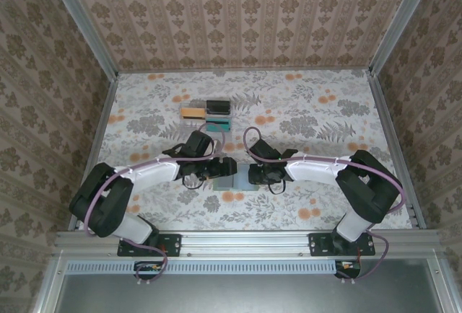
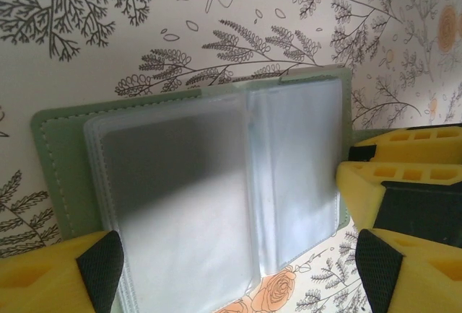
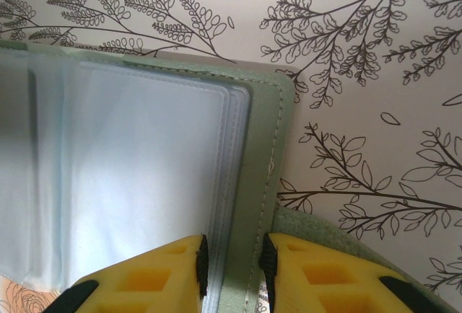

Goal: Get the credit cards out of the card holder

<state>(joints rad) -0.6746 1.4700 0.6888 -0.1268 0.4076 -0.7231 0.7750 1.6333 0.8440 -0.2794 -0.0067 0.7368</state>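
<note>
Card holder (image 2: 289, 161) lies open by the near edge of the table (image 1: 325, 111), left gripper (image 2: 238, 255) wide astride it, right gripper (image 3: 232, 259) narrow on its cover edge; any pull could flip the soft cover shut.

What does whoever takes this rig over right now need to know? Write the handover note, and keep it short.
Left gripper: jaws wide open, astride the card holder, holding nothing.
Right gripper: jaws part open over the holder's right cover edge.
Card holder: lying open on the table between the arms; the clear sleeves on show look empty.
Done: a tan card, a black card and a teal card lie on the table beyond the holder.
Left: the sleeves underneath are hidden; probably leaf through them and pull out any card found.
</note>
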